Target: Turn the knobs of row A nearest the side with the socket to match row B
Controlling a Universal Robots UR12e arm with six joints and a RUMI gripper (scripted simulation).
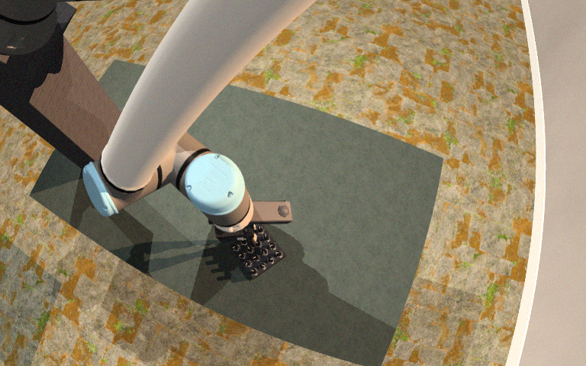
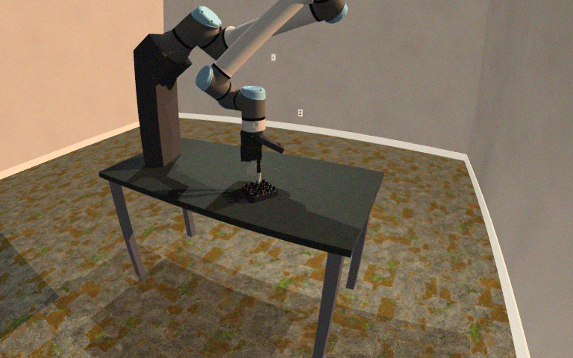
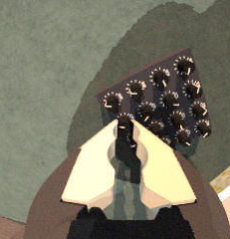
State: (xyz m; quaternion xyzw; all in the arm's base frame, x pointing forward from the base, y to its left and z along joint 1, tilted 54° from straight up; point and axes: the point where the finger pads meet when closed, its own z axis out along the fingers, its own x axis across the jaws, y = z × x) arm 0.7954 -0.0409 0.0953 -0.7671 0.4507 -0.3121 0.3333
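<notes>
- From the wrist view, my gripper (image 3: 124,120) is closed nearly to its narrowest on a knob (image 3: 125,120) at the near edge of the knob box (image 3: 186,55) (pale fingers on either side of it).
- The knob sits second row in from the box's left corner.
- The box lies flat on the dark table (image 2: 325,199), near its middle, directly beneath the wrist.
</notes>
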